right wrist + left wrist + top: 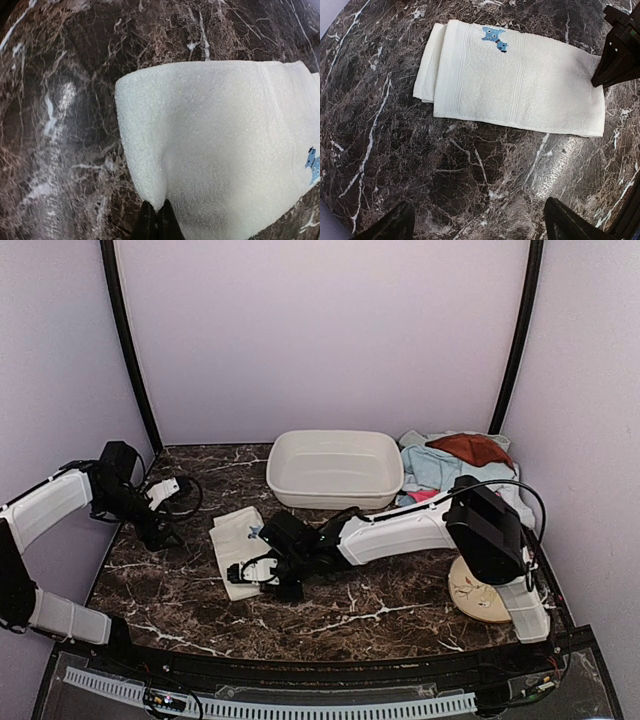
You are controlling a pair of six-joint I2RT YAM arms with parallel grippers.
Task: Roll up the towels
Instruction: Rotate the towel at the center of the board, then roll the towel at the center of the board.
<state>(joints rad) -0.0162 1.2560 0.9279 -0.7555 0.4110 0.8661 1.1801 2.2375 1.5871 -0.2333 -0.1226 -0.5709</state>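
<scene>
A cream-white towel (237, 540) with a small blue mark (495, 39) lies folded flat on the dark marble table (380, 605). My right gripper (155, 218) is shut on this towel's (220, 150) near short edge, and the cloth puckers at the pinch. In the top view the right gripper (258, 572) sits at the towel's front end. My left gripper (480, 226) is open and holds nothing. It hovers over bare table to the left of the towel (515, 80). More towels are piled at the back right: rust-brown (470, 448), light blue (428, 470), pink (424, 496).
A white plastic basin (335, 468) stands at the back centre, just behind the right arm. A round beige disc with a leaf pattern (478, 592) lies at the front right near the right arm's base. Walls close in on three sides.
</scene>
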